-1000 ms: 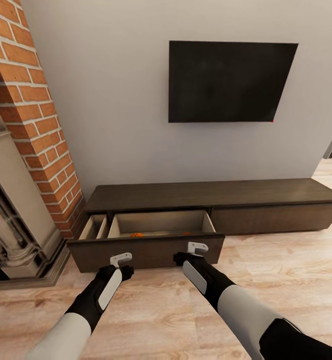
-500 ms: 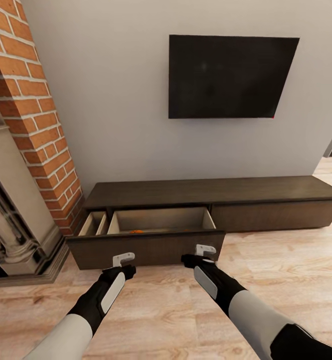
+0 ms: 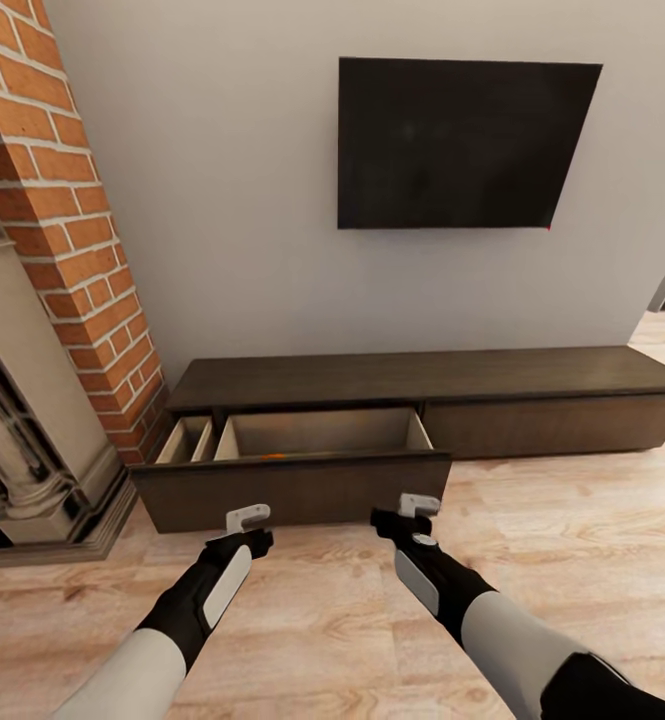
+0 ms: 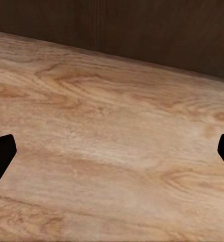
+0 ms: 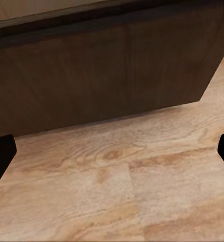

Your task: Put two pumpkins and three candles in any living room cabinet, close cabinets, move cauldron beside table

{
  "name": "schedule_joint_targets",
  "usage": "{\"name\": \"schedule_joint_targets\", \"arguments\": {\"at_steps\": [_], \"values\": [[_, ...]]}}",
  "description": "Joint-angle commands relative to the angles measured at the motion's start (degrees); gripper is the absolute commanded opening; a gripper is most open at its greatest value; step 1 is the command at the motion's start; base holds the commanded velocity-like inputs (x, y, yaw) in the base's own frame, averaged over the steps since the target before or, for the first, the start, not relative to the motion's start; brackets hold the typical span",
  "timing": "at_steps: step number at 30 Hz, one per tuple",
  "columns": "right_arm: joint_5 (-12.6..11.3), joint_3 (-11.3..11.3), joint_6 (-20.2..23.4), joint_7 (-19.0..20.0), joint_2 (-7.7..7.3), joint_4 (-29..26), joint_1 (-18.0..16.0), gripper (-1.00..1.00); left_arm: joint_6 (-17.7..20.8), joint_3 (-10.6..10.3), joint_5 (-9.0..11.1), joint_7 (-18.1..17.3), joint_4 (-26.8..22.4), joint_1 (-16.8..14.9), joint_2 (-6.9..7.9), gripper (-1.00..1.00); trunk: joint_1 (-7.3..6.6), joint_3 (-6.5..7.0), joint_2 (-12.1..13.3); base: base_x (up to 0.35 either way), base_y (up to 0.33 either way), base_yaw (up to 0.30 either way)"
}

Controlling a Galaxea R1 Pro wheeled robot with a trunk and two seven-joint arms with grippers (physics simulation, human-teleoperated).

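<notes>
1. Our left gripper (image 3: 247, 518) and right gripper (image 3: 417, 504) hover empty over the floor (image 3: 322, 620), jaws spread wide.
2. Just beyond, the cabinet (image 3: 532, 378) drawer front (image 3: 292, 490) stands out: stiff, handle-less, probably best pushed flat at mid-panel.
3. Inside shows a pumpkin (image 3: 272, 456) sliver.

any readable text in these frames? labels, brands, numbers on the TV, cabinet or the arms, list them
None: no readable text in the head or wrist views.
TV: blank black screen; a tiny red dot at its lower corner, no logo legible.
Cabinet: plain dark wood, its open drawer front unmarked.
Left tool and right tool: plain white and black, no markings.
Brick column and wood floor: no signs.
</notes>
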Motion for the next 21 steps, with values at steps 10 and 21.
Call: {"name": "schedule_joint_targets", "arguments": {"at_steps": [10, 21], "values": [[0.1, 0.0, -3.0, 2.9, 0.05, 2.5, 0.0, 1.0, -1.8, -0.1, 0.0, 0.0, 0.0, 0.2, 0.08, 1.0, 2.2, -1.8, -4.0, 0.0, 0.0, 0.0], [0.3, 0.1, -5.6, 3.1, 0.2, 2.6, 0.0, 1.0, -10.3, -3.3, -3.0, 0.0, 2.1, 1.7, -0.13, 1.0, 4.62, -3.77, -8.4, 0.0, 0.0, 0.0]]}}
